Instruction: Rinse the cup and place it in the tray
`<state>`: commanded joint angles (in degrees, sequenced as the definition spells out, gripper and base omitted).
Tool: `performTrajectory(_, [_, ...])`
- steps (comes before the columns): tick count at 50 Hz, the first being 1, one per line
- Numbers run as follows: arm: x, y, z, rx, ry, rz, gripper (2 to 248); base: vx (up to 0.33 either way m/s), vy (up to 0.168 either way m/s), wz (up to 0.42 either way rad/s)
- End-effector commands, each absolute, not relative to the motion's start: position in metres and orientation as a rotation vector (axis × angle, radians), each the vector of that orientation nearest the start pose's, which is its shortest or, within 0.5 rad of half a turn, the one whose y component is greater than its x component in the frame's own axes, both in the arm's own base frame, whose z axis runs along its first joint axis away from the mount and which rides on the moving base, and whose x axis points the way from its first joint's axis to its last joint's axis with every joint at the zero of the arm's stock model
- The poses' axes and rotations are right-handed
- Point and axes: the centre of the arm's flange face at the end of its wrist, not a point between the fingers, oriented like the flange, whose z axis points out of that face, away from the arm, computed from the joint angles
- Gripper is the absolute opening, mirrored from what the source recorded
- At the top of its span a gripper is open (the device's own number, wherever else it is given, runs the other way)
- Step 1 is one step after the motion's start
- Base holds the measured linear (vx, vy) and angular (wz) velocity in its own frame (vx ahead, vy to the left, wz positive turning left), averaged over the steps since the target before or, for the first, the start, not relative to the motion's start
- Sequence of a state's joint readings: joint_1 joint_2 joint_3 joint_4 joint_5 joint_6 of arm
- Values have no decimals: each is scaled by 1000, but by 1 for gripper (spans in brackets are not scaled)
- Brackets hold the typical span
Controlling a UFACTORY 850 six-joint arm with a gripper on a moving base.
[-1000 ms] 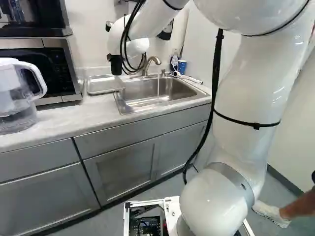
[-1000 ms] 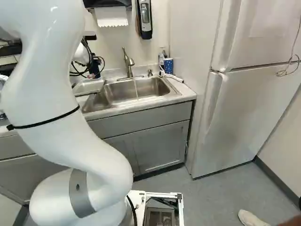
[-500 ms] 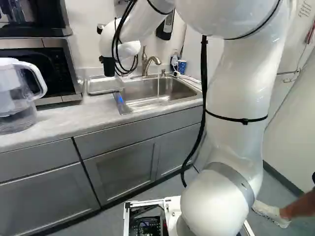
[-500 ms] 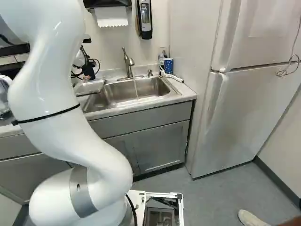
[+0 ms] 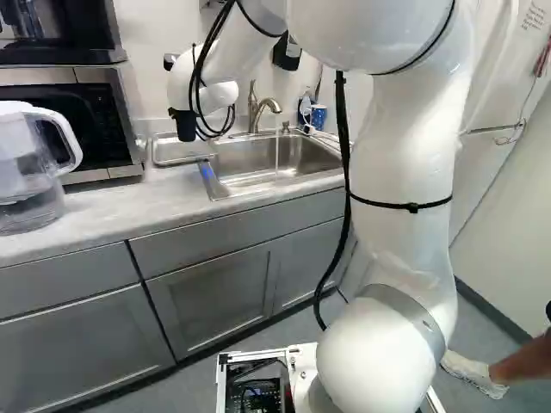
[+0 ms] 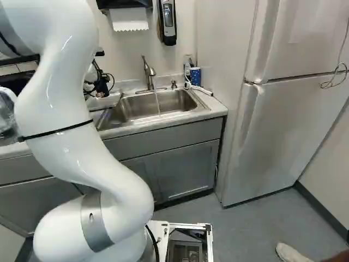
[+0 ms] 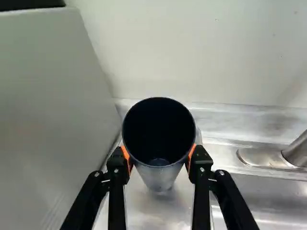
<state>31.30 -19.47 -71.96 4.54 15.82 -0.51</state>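
In the right base view my gripper shows as a small dark shape over the left end of the sink counter, partly behind the arm. The wrist view has the gripper shut on a cup, one orange pad on each side. Dark inside, the cup is seen from above with its mouth open and its lower part narrowing. A shallow metal tray lies left of the sink; in the wrist view its metal surface is beneath the cup. Whether the cup touches it, I cannot tell.
Thin water runs from the faucet into the basin. A blue patterned cup stands behind the sink's far corner. Left of the tray are a microwave and a water pitcher. The refrigerator stands at the right.
My arm has swung left and the gripper end has come lower, toward the metal tray, carrying the held cup. The base has stayed where it was.
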Motion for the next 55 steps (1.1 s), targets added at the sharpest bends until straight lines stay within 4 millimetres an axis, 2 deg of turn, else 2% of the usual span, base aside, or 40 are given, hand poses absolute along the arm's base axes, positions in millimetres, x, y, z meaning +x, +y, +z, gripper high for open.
performTrajectory(19, [553,334,536,-2334,-553,-1498,124,0,0,0])
performTrajectory(55, [553,334,535,-2343,-556,-1486,124,0,0,0])
